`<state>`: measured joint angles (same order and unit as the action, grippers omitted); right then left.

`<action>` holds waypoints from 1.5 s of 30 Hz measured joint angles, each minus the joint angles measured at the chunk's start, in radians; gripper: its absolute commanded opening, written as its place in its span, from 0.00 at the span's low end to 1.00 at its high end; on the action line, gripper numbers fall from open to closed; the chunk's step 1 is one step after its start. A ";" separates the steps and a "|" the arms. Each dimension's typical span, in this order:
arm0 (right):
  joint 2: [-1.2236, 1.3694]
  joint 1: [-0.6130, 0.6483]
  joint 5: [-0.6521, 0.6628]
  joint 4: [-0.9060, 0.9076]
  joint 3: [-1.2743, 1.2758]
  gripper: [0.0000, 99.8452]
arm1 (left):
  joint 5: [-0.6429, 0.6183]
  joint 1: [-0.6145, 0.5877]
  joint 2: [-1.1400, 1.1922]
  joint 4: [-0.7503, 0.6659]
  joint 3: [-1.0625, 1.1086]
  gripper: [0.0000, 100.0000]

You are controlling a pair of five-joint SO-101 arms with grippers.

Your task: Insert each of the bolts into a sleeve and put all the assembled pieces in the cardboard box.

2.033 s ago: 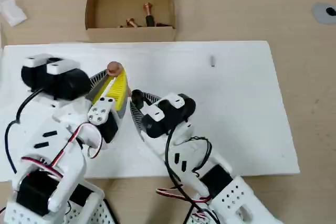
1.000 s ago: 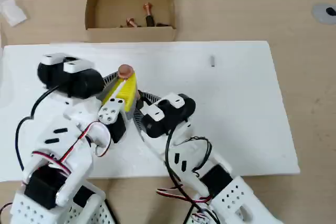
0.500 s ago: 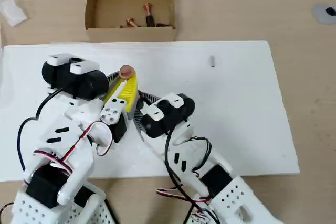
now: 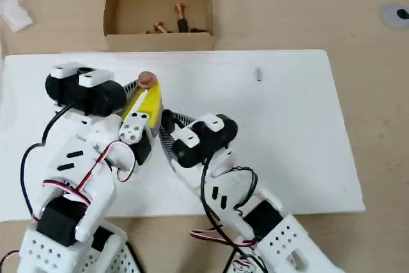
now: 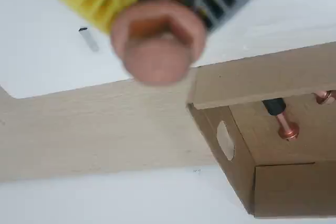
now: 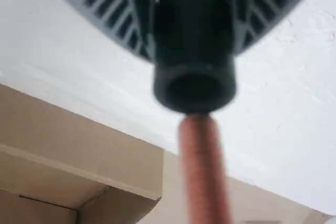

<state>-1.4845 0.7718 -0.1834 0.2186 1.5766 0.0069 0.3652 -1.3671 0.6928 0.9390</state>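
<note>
Copper bolt [image 5: 157, 40] clamped in left jaws, black sleeve [image 6: 194, 51] gripped in right jaws, bolt's shank just before sleeve's mouth, cardboard box [image 4: 160, 41] beyond.

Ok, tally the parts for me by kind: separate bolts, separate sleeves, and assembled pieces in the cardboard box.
bolt, held in the left fingers: 1
sleeve, held in the right fingers: 1
assembled pieces in the cardboard box: 2 clearly seen; a third is unsure
Total: 4

Two arms [image 4: 77, 171], one cardboard box [image 4: 160, 42], one bolt [image 4: 147, 80], one sleeve [image 6: 194, 51], at least two assembled pieces [image 4: 181, 17]
</note>
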 measured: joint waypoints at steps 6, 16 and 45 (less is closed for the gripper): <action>0.000 0.000 0.000 0.000 0.000 0.01 | 0.000 0.018 0.000 0.000 0.000 0.01; 0.000 0.005 0.000 0.000 0.000 0.01 | -0.026 0.018 -0.002 0.023 0.000 0.01; 0.002 0.005 0.000 0.002 0.003 0.01 | -0.037 0.018 -0.005 0.158 -0.074 0.01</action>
<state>-1.4830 0.7764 -0.1834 0.2202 1.5796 -0.0299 0.3836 -1.3717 0.8508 0.8654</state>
